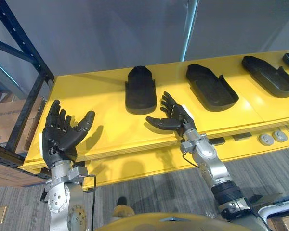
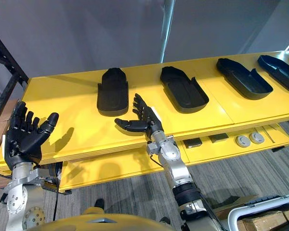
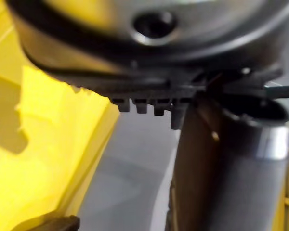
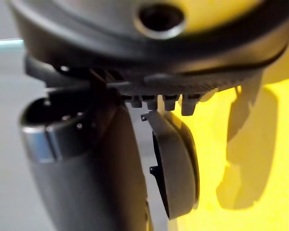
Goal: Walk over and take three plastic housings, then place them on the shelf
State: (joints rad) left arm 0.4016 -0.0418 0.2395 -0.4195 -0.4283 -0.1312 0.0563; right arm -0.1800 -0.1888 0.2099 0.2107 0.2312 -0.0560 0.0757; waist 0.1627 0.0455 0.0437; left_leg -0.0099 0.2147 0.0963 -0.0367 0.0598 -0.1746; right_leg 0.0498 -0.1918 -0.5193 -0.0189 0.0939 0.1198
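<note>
— Nearest?
— Both empty: left hand, right hand, raised over the table edge, fingers spread, likely readied to grab.
— Farther?
— Black housings lying flat in a row; leftmost housing just beyond the right hand.

From my head, both eyes look down on the yellow table, sharing nearly the same stretch. My wrist cameras sit tight behind my left hand and right hand, looking along them at that table.
</note>
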